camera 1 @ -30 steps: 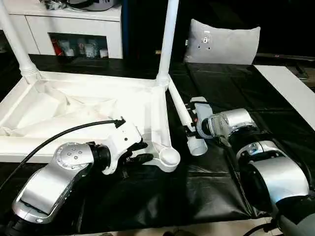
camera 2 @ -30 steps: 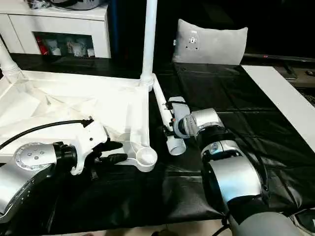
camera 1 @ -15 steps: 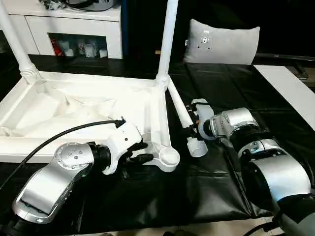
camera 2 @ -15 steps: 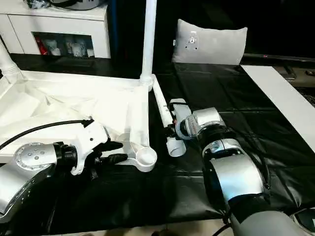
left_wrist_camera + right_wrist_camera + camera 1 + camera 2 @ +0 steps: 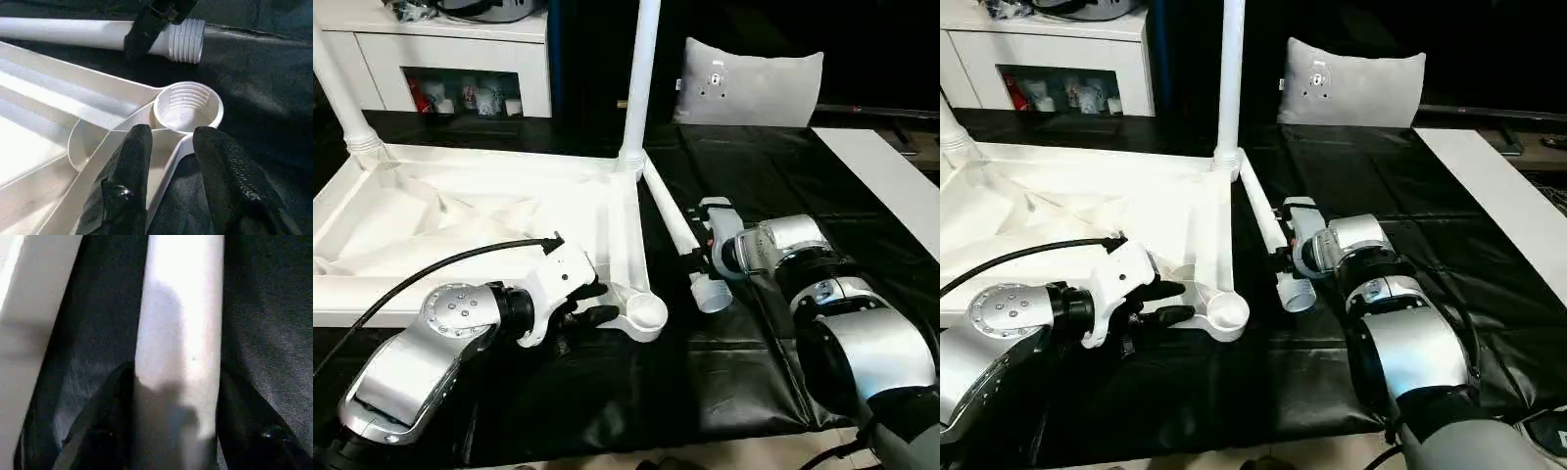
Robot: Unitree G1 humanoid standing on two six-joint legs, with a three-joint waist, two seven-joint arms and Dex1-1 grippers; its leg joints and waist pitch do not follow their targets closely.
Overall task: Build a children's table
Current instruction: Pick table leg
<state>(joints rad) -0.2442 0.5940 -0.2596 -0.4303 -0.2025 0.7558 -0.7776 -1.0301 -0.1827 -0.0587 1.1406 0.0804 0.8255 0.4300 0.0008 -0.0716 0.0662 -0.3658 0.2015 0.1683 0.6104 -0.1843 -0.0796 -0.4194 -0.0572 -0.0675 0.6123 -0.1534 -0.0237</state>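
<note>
I can't see the tops of the two upright legs (image 5: 639,83); the frame cuts them off. The top's (image 5: 460,211) left part runs past the edge too. Beside its near socket (image 5: 646,311), my right gripper (image 5: 703,257) is in view, but the loose leg (image 5: 181,333) hides its finger pads.

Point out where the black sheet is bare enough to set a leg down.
Bare sheet lies between the cushion, the white board and the right gripper. Another bare strip runs in front of the empty corner socket. It is crowded between the tabletop and the lying leg.
</note>
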